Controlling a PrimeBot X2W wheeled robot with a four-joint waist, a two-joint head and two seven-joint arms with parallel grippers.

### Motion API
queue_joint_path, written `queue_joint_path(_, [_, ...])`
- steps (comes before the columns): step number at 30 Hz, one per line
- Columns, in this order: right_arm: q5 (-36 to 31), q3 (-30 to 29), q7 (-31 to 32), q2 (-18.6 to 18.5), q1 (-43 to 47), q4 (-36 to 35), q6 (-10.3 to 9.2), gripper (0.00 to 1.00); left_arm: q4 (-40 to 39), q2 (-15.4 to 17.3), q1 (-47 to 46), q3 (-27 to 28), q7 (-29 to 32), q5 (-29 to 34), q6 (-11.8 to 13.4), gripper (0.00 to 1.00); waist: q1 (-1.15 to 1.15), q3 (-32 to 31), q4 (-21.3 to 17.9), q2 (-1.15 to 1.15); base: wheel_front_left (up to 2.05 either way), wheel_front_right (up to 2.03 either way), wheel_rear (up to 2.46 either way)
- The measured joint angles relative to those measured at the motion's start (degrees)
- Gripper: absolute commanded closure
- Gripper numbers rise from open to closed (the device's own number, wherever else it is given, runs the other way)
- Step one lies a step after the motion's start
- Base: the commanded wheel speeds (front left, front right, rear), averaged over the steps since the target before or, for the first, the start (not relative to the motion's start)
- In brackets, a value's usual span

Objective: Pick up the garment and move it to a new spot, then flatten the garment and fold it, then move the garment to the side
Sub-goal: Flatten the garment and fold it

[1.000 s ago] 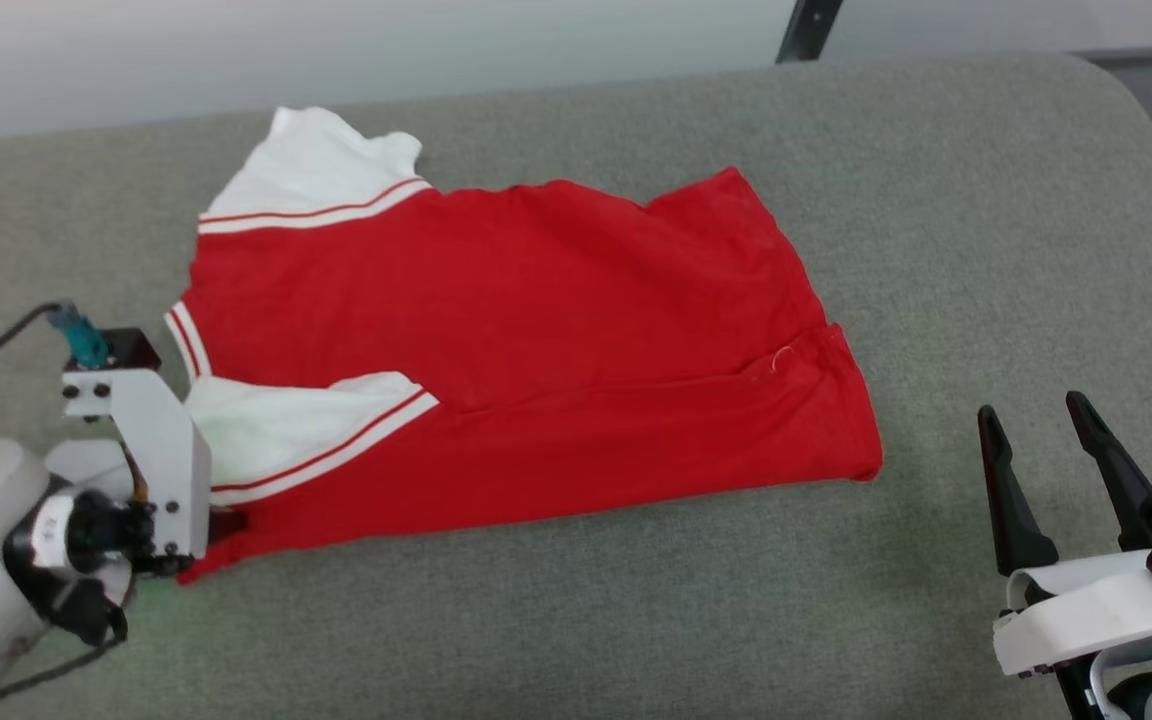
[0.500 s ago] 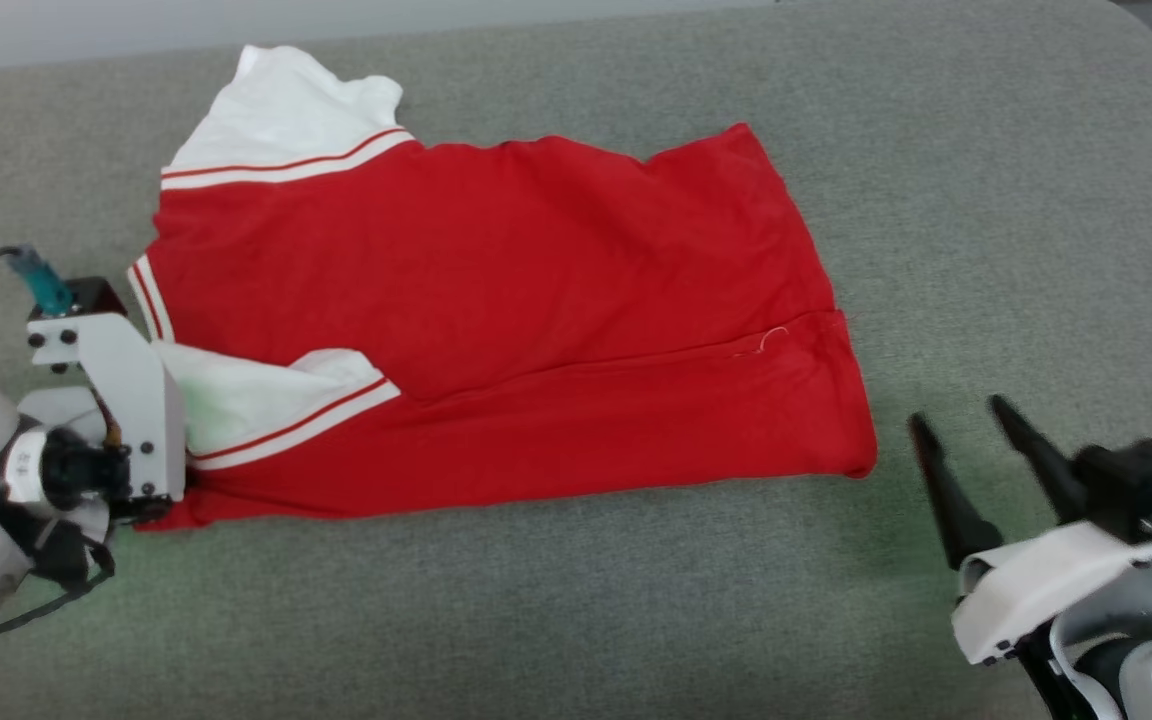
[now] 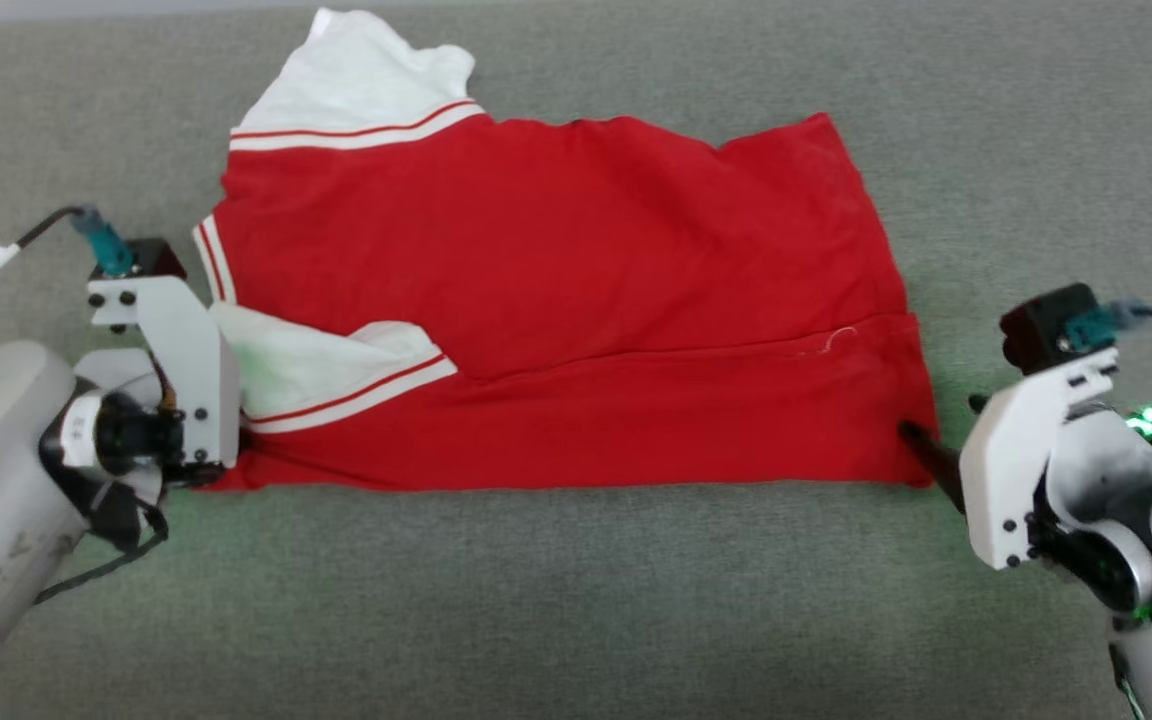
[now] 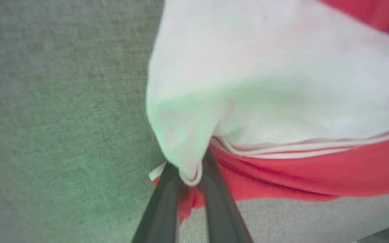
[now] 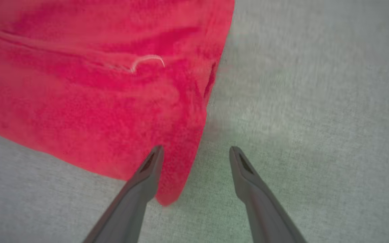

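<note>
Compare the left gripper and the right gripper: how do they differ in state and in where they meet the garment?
The left gripper is shut, pinching the garment; the right gripper is open and holds nothing. The left gripper grips at the white sleeve end; the right gripper stands at the red hem corner, which lies between its spread fingers. Both are at the garment's near edge, low over the grey surface.

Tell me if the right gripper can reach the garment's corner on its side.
Probably yes: the right gripper stands open with the garment's corner between its fingers, and nothing blocks it on the grey surface.
</note>
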Motion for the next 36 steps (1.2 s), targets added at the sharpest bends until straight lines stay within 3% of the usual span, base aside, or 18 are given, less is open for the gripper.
queue_joint_path(9, [1.4, 1.8, 14.2, 3.4, -8.8, 11.2, -0.01, 0.03, 1.7, -2.9, -1.7, -0.1, -0.5, 0.5, -1.1, 1.00, 0.00, 1.1, 2.4, 0.00, 0.00, 0.00, 0.00])
queue_joint_path(10, [1.8, 1.3, 14.9, 3.8, -9.5, 12.4, -0.01, 0.67, 2.0, -3.3, -1.7, -0.1, -0.8, 0.5, -1.3, 1.00, 0.00, 1.2, 2.6, 0.00, 0.00, 0.00, 0.00])
queue_joint_path(11, [2.0, 1.0, 15.2, 3.9, -9.9, 13.4, -0.02, 1.00, 2.3, -3.7, -1.8, 0.0, -1.0, 0.4, -1.5, 1.00, 0.00, 1.2, 2.9, 0.00, 0.00, 0.00, 0.00])
queue_joint_path(22, [2.9, 1.0, 14.1, 2.4, -11.7, 17.0, 0.09, 1.00, 5.2, -6.5, -1.7, 0.5, -3.0, -0.6, -3.1, 1.00, 0.00, -0.5, 4.6, 0.00, 0.00, 0.00, 0.00])
queue_joint_path(36, [6.5, 1.5, 17.2, -1.6, -8.2, 12.5, 0.02, 1.00, 3.2, -7.3, 0.4, -0.8, -0.7, -1.4, -2.7, 1.00, 0.00, -4.7, 6.0, 0.00, 0.00, 0.00, 0.00])
